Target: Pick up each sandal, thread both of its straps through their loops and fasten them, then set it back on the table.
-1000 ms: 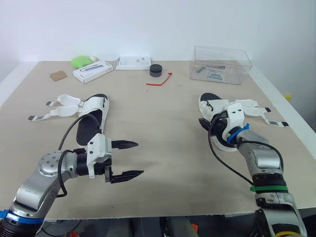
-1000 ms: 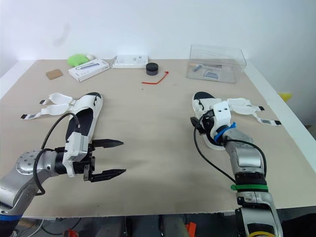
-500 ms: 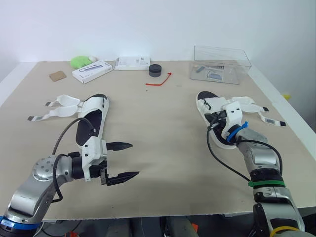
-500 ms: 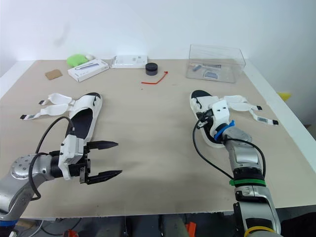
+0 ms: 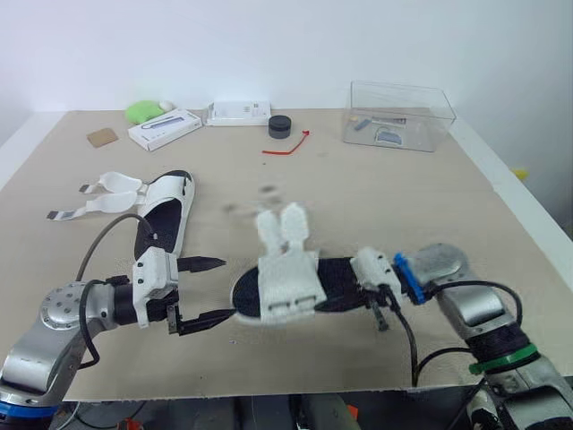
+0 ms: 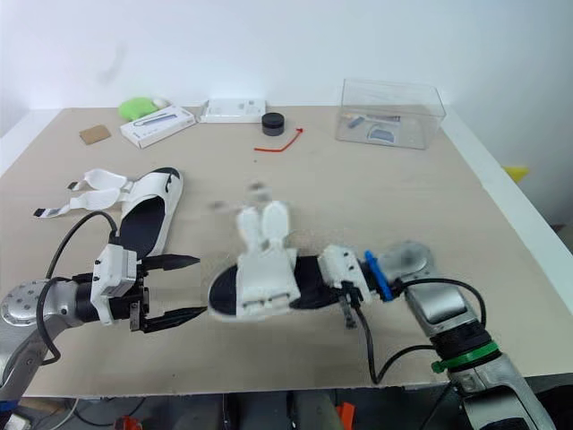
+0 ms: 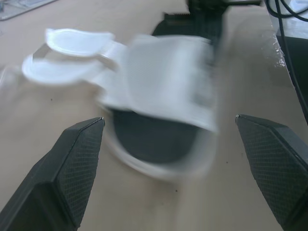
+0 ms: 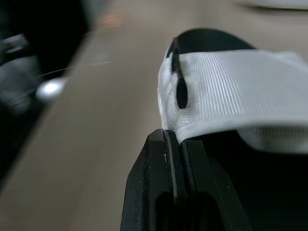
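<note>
Now carrying the sandal [image 5: 286, 282], clenched in the right hand [image 5: 369, 288], from the right of the tabletop [image 5: 358, 197] toward the released left hand [image 5: 224, 288] for threading.

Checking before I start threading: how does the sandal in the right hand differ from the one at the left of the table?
The held sandal is clamped at one end by the right hand; the left sandal lies untouched. The held sandal lies crosswise before the open left hand; the left sandal points away from the robot. Both are white-strapped, dark-soled and unfastened.
</note>
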Controlling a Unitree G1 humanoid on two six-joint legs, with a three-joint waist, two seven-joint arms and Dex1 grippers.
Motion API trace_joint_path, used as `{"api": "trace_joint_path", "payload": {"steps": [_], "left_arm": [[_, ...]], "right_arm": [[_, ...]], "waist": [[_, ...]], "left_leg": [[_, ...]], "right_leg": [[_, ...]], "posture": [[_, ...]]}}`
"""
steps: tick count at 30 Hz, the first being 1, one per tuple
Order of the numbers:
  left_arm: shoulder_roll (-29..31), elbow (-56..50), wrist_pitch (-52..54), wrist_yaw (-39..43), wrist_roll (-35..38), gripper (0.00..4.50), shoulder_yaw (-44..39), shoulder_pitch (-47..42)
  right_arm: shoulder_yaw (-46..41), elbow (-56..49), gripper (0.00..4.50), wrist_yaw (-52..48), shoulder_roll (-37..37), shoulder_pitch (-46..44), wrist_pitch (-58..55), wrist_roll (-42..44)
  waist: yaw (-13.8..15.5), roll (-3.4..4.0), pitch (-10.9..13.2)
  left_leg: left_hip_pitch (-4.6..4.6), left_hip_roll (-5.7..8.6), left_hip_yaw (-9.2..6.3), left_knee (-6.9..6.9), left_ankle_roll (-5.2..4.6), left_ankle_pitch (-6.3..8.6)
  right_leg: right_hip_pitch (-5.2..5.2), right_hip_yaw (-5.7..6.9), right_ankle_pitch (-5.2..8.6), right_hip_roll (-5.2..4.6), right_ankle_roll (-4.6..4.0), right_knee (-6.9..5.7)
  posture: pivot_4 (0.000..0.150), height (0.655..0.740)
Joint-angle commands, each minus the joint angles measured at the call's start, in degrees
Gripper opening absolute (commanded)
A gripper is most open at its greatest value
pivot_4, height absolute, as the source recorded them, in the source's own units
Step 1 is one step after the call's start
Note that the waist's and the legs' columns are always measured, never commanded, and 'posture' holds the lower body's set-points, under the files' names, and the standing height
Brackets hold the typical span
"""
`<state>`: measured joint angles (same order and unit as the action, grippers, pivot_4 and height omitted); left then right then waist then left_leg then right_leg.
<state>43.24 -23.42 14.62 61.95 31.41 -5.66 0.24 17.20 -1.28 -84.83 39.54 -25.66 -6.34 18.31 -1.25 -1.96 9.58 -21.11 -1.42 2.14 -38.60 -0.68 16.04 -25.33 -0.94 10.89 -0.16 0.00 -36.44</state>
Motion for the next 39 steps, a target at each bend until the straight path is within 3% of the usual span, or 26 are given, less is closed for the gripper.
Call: {"api": "trace_joint_path", "payload": {"steps": [1,6,19,28,38,39], "left_arm": [[0.8,-1.4,-0.6,-0.1,0.0,4.50,-1.4,-0.4],[1.2,-2.8,-0.4,-1.1,-0.2,4.50,-2.2,1.1],[1.7,-2.2,-0.5,-1.5,-1.2,4.50,-2.4,0.6],[1.8,0.8,-1.1,0.5,-2.5,4.50,-1.4,-2.0],[1.6,2.3,-2.3,1.4,-4.1,4.50,-1.1,-2.4],[1.5,2.4,-2.4,1.4,-4.3,4.50,-0.9,-2.4]], "right_arm": [[0.6,1.7,0.10,-1.2,-1.8,-3.1,4.0,-1.6],[0.5,3.8,0.10,0.4,-3.6,-4.2,3.8,-2.4],[-1.4,-9.1,0.10,5.8,-1.1,4.6,-7.7,1.4],[-0.6,-4.3,0.10,9.5,-4.7,1.6,-6.4,-1.2],[-0.2,-1.9,0.10,7.1,-3.9,0.7,-6.3,-1.4],[-0.2,-1.9,0.73,6.8,-3.9,0.6,-6.0,-1.4]], "waist": [[0.0,-0.02,0.0],[0.0,-0.03,0.0],[0.1,-0.03,0.0],[0.0,-0.04,0.0],[0.1,-0.04,0.0],[0.1,-0.05,0.0]], "left_leg": [[0.02,0.00,0.04,-0.02,0.01,-0.01],[0.04,0.01,0.11,-0.03,0.09,-0.06],[0.03,-0.01,0.03,-0.01,0.10,-0.05],[0.06,-0.11,0.06,-0.02,0.12,-0.06],[0.06,-0.11,0.06,-0.02,0.12,-0.06],[0.06,-0.11,0.07,-0.02,0.12,-0.06]], "right_leg": [[0.01,0.00,-0.04,0.00,0.00,0.00],[0.00,0.00,-0.13,0.00,0.01,0.00],[0.00,-0.02,-0.07,0.00,-0.08,-0.03],[-0.01,-0.01,-0.10,0.16,-0.13,-0.05],[-0.01,-0.03,-0.10,0.14,-0.14,-0.05],[0.00,-0.03,-0.11,0.13,-0.13,-0.05]], "posture": [[0.150,0.7400],[0.150,0.7400],[0.150,0.7400],[0.150,0.7400],[0.150,0.7400],[0.150,0.7400]]}}
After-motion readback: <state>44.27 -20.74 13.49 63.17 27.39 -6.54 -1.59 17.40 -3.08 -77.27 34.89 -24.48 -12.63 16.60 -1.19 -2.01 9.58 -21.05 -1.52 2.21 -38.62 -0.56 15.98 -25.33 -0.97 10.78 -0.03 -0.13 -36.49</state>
